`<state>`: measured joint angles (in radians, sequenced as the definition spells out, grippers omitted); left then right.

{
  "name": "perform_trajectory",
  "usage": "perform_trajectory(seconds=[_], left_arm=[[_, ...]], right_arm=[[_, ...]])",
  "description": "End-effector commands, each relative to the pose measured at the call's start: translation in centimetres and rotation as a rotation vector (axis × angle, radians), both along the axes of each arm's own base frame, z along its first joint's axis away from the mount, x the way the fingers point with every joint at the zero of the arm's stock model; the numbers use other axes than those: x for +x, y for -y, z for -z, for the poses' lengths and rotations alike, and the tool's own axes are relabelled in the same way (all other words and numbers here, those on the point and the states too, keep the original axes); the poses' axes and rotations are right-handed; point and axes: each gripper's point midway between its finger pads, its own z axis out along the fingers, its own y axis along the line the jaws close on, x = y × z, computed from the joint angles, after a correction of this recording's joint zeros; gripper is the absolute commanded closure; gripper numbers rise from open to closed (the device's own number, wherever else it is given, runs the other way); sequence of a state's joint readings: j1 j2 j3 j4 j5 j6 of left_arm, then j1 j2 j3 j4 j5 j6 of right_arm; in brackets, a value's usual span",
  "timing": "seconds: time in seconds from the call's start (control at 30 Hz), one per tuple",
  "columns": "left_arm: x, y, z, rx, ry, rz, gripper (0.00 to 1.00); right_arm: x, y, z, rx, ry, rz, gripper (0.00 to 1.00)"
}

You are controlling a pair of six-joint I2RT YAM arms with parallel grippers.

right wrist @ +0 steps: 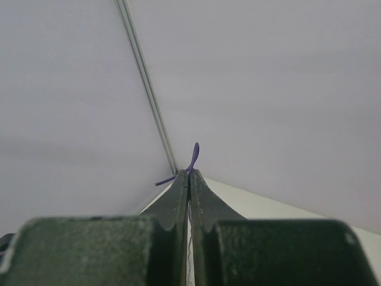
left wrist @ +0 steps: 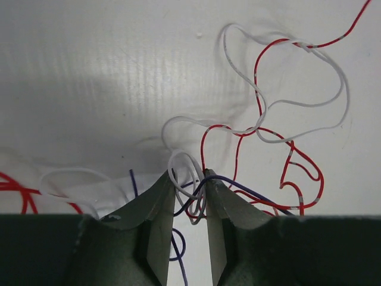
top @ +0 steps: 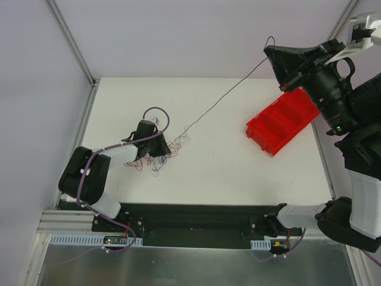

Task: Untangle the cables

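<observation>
Firstly, left gripper [top: 158, 152] [left wrist: 189, 179]: lowered onto the tangle, its dark green wedge-shaped fingers [left wrist: 153, 208] a little spread; white, red and purple strands run through the narrow gap, and none looks clamped.
Right gripper [top: 269, 52] [right wrist: 189, 174]: raised above the far right corner of the tabletop, its tapered fingers pressed together on one thin strand.
Purple wire [top: 226, 95] [right wrist: 193, 156]: pinched by the right gripper, with a short curled end poking out past the tips; in the top view it runs in a taut, straight line from that corner down to the tangle.
Cables [top: 172, 146] [left wrist: 262, 125]: very thin, limp wires, mostly red with white and purple ones, heaped in small squiggly loops left of the tabletop's centre, somewhat nearer its near edge; the left wrist view shows wide white loops crossing red ones flat on the surface.
Tabletop [top: 238, 173]: matte white, faintly ribbed up close.
Red bin [top: 280, 122]: glossy plastic, rectangular with inner dividers, lying askew near the right edge, apart from the wires.
</observation>
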<state>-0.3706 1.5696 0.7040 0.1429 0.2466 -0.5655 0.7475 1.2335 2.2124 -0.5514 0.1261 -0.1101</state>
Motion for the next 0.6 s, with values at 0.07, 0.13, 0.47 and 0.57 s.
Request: perform_trajectory(seconds=[0.07, 0.13, 0.47, 0.57], left_arm=[[-0.3, -4.1, 0.7, 0.109, -0.054, -0.149, 0.72], [-0.2, -5.0, 0.7, 0.113, -0.058, -0.194, 0.67], [1.2, -8.7, -0.5, 0.126, -0.050, -0.348, 0.54], [1.4, -9.5, -1.0, 0.133, -0.047, -0.374, 0.49]], right_arm=[[-1.7, 2.1, -7.0, 0.134, 0.197, 0.029, 1.00], [-2.6, 2.9, -8.7, 0.177, 0.254, 0.031, 1.00], [-4.8, 4.8, -12.5, 0.273, 0.392, 0.035, 1.00], [-4.2, 4.4, -11.8, 0.250, 0.378, 0.043, 1.00]])
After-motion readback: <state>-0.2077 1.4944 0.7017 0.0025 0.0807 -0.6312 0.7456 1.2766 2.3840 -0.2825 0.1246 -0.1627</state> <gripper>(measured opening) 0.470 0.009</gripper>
